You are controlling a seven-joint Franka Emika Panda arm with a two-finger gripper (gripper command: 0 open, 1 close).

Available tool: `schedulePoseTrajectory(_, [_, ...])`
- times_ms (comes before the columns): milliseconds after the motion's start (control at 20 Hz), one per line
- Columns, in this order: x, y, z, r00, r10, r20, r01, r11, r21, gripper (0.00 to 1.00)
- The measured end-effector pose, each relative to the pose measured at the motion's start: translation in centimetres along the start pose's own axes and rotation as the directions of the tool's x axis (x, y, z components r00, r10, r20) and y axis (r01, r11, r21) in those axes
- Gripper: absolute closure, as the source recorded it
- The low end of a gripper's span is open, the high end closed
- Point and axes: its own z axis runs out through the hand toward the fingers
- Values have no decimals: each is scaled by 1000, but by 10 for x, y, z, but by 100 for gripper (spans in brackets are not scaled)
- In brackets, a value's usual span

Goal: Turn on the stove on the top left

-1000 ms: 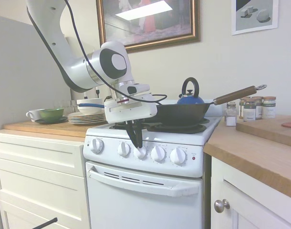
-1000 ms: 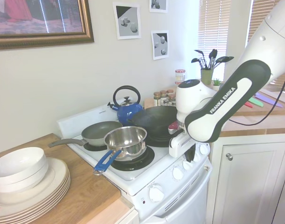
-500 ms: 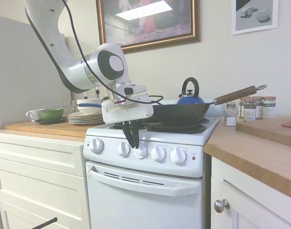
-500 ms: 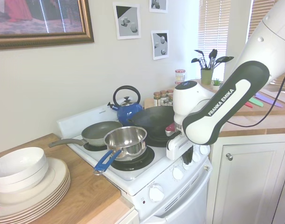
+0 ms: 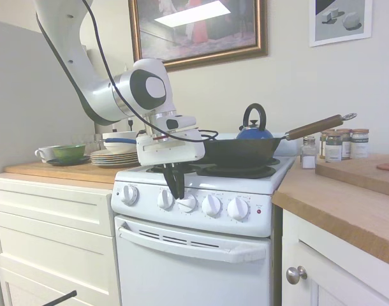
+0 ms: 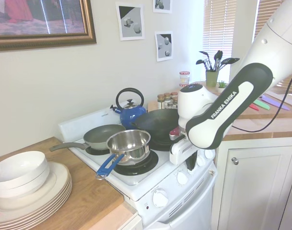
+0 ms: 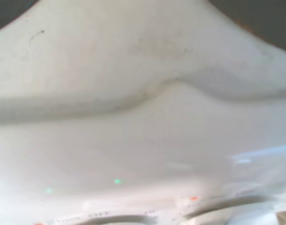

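I am sliding my gripper, fingers nearly closed and gripping nothing, leftward off the middle knob toward the second knob on the stove front.

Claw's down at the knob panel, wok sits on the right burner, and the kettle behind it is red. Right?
Not quite: the kettle is blue, as the first exterior view shows. The rest holds: the claw is down at the stove knob panel, and the wok sits on the right burner.
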Motion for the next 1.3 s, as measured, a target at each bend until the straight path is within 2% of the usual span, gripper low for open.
schedulePoseTrajectory(400, [-3,3,23,1000,4,26,-3,1000,-19,100])
schedulePoseTrajectory(800, [-6,3,27,1000,-1,0,1,999,-41,100])
schedulePoseTrajectory(1300, [-14,23,-24,1000,-28,10,27,997,78,100])
